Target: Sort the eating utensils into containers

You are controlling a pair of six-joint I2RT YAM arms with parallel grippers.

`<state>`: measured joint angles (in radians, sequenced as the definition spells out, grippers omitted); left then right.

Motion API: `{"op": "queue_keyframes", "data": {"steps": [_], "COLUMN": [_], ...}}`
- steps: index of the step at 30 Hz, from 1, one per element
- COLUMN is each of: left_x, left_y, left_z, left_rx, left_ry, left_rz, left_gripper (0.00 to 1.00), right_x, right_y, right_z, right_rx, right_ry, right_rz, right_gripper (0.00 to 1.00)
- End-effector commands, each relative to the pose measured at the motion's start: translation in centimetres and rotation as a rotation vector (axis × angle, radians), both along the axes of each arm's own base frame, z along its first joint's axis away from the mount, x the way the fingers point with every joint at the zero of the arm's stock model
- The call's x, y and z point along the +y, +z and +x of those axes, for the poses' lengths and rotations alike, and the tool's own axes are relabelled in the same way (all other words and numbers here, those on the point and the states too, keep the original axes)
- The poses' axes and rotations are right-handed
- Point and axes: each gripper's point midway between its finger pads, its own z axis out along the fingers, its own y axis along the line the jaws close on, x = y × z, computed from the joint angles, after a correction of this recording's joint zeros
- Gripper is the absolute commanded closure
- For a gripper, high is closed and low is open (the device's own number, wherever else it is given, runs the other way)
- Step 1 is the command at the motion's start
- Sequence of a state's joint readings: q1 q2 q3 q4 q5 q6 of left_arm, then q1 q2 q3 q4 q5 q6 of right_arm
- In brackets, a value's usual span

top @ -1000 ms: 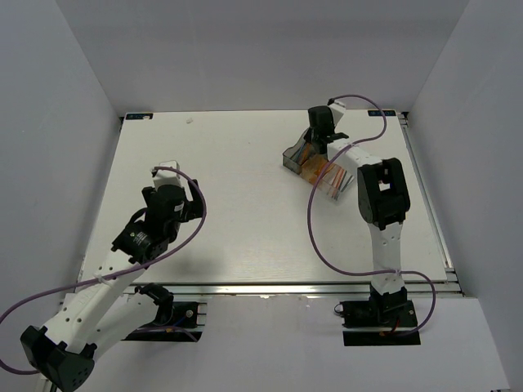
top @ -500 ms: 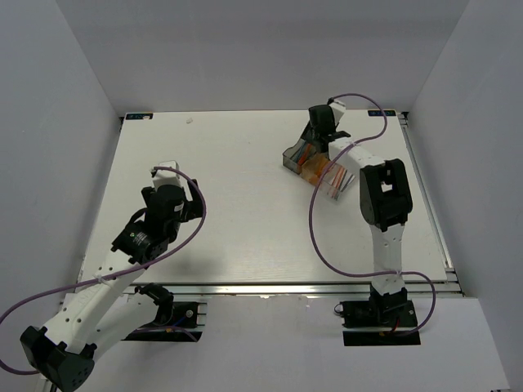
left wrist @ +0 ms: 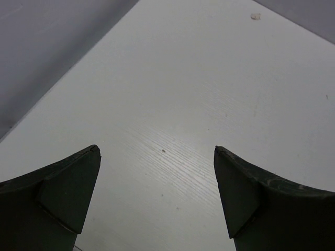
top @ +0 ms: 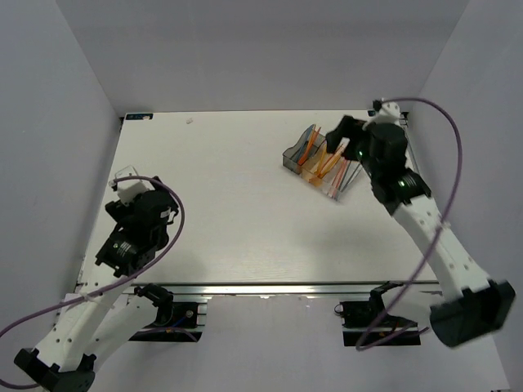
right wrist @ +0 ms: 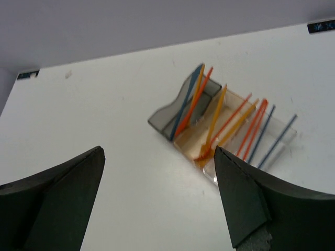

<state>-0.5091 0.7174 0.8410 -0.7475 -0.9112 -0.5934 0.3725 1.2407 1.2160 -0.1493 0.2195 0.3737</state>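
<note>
right hand withdrew; bins hold perhaps nine utensils

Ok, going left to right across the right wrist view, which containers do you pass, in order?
smoky grey bin → orange bin → clear bin

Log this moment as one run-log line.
thin orange and blue plastic utensils: leaning inside three joined translucent plastic bins | loose utensils: none seen | left end effector: open, empty | right end effector: open, empty, near bins
</note>
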Motion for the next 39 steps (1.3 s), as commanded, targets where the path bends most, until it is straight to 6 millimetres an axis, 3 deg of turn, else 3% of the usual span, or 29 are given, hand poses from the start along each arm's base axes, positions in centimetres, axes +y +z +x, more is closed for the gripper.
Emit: {"op": "queue_keyframes", "data": {"steps": [1,2,3,5,8,14,20,39], "left_x": [2.3,2.5,2.7,2.9,3.2,3.1,2.5,1.8], "left_y": [2.2,2.3,2.7,3.2,3.5,3.2,2.3,1.6], "left_z": [-1.3,-1.5,-1.9,-2.2,-2.8,-3.3,-3.2,-2.6], "left_rx": [-0.07,-0.073,-0.089,-0.105,-0.14,-0.186,-0.19,-0.169], "left_ry": [0.108,0.107,0.109,0.101,0.099,0.08,0.037,0.008], "left_rz": [0.009,0.016,0.011,0.008,-0.016,-0.061,-0.079,-0.073], "left_gripper": [0.02,0.02,0.02,0.02,0.02,0.02,0.02,0.02], "right_x": [-1.1,-1.3,-1.9,-2.6,-3.1,-4.8,-6.4,-6.7], "right_y": [-4.2,-6.0,-4.7,-5.0,-5.6,-6.2,-6.3,-6.5], "right_z": [-5.7,-7.5,-9.2,-11.9,-14.6,-17.4,-18.2,-18.1], "right_rx": [0.099,0.144,0.095,0.093,0.084,0.068,0.015,0.032], "right_ry": [0.093,0.117,0.127,0.155,0.197,0.181,0.11,0.093], "right_rz": [-0.091,-0.106,-0.095,-0.106,-0.12,-0.151,-0.154,-0.166], "right_gripper": [0.11,0.11,0.11,0.11,0.11,0.11,0.11,0.11]}}
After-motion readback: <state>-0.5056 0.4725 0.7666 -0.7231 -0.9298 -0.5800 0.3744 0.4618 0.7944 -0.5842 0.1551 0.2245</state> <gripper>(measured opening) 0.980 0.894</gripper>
